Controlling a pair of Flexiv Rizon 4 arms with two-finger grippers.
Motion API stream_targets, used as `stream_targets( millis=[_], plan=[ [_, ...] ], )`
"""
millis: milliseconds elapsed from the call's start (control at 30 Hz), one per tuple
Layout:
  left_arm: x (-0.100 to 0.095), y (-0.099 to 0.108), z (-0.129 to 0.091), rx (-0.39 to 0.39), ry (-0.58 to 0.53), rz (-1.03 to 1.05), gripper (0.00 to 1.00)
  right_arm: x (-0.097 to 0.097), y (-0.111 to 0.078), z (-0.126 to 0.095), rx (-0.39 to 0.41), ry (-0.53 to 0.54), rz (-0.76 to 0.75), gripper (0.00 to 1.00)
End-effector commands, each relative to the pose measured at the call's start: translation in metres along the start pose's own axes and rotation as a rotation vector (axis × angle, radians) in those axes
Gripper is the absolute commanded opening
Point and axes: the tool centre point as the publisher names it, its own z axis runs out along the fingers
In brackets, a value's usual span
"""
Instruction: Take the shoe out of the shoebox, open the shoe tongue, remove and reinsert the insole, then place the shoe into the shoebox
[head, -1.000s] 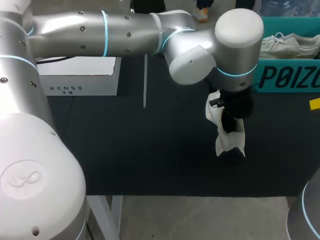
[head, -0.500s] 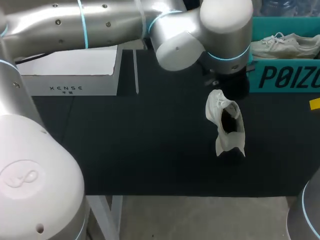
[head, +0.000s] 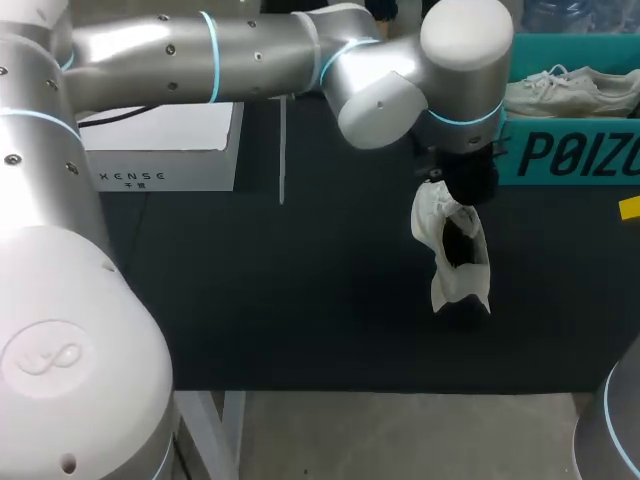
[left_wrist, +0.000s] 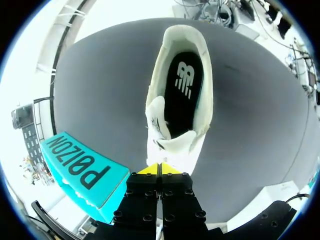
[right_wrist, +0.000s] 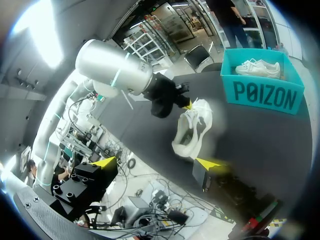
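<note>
Shoe (left_wrist: 177, 100) lies on the table (head: 300, 300) | its long axis runs straight ahead of our left gripper (left_wrist: 160, 169), toe end nearest | tips pinched together, we see nothing held | right gripper (right_wrist: 157, 162) gapes empty, well apart.

Left gripper (left_wrist: 159, 169): you see the yellow tips of its fingers (left_wrist: 150, 170) pressed together with no gap, right at the near end of the white shoe (left_wrist: 175, 144). The shoe rests on the dark desk (left_wrist: 105, 85), opening toward you. The black insole (left_wrist: 182, 90) sits inside and the tongue (left_wrist: 156, 117) is pushed to one side. The teal shoebox (left_wrist: 82, 170) stands beside the gripper, apart from the shoe.
</note>
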Motion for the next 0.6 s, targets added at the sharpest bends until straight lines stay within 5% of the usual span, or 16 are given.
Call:
stream_targets(
  millis=[33,333,600],
  plan=[
    [0.007,-0.011,0.017,0.007,0.002,-0.002,0.0,0.006,-0.01,-0.003,-0.016,-0.013,0.0,1.0],
    [0.041,-0.059,0.025,0.064,0.03,-0.013,0.0,0.006,-0.01,-0.003,-0.016,-0.013,0.0,1.0],
    [0.033,-0.059,-0.005,0.049,-0.01,-0.043,0.0,0.006,-0.01,-0.003,-0.016,-0.013,0.0,1.0]
  ],
)
